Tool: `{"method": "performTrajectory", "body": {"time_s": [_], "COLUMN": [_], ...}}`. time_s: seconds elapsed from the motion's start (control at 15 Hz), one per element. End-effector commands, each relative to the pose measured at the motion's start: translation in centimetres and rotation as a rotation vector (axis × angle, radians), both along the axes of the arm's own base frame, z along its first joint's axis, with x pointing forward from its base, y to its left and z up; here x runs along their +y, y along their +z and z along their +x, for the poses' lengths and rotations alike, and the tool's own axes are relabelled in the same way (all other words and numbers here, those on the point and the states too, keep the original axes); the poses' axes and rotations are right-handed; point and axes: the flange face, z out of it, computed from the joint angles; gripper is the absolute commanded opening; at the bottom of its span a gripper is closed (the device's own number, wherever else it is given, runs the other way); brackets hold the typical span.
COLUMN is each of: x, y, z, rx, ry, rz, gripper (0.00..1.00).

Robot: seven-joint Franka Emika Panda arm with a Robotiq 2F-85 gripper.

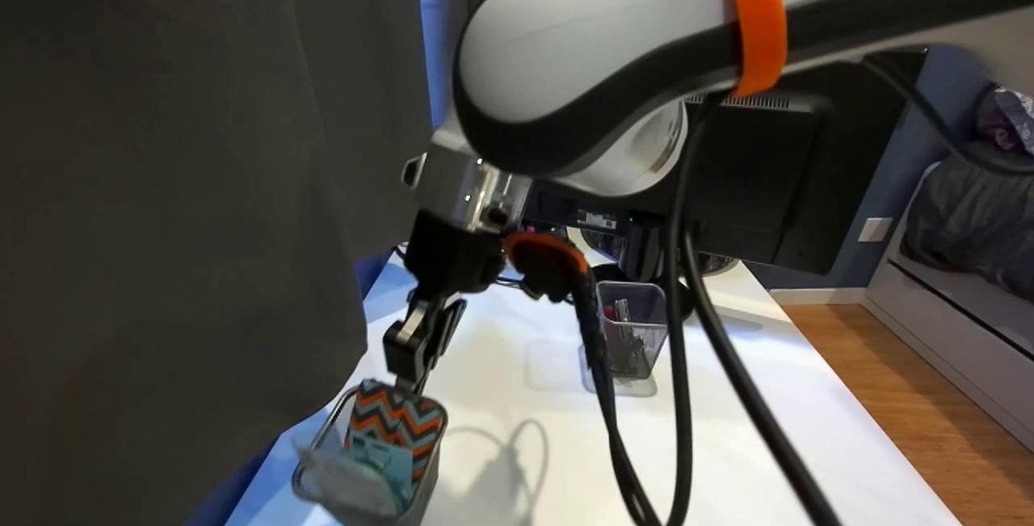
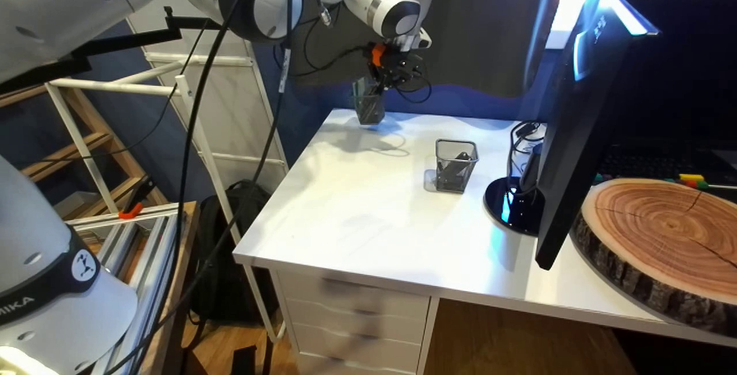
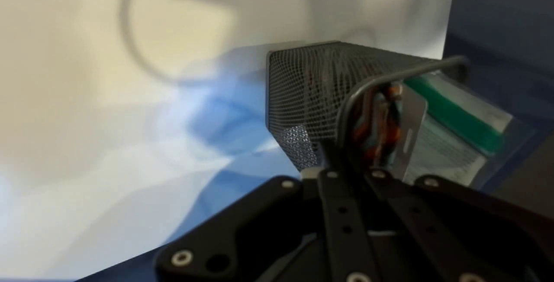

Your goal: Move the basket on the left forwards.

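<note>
By the worktop's (image 2: 345, 208) far-left corner in an exterior view, the tool (image 3: 346, 154) was clamped on the rim of the mesh basket (image 3: 303, 85), which held a zigzag-patterned thing (image 1: 397, 414) and a green-striped packet (image 3: 463, 131); whether its base touched the worktop was unclear. Another cup (image 2: 455, 166) stood farther from the back edge, near the monitor (image 2: 578, 144).
</note>
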Motion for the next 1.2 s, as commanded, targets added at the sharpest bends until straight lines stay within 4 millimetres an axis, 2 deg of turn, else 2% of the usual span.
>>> {"method": "performTrajectory", "body": {"time_s": [0.0,0.33,0.6,0.87,0.93,1.13], "x": [-5.5,-11.5,-13.8,-14.8,-13.7,-14.1], "y": [3.3,4.6,5.7,7.4,5.7,6.4], "z": [1.4,0.4,-0.6,-2.1,0.1,-1.1], "rx": [0.065,0.204,0.21,0.14,0.156,0.131], "ry": [-0.08,-0.149,-0.321,-0.505,-0.427,-0.471], "rz": [-0.033,-0.025,-0.001,0.097,0.052,0.076], "gripper": [0.01,0.01,0.01,0.01,0.06,0.06]}}
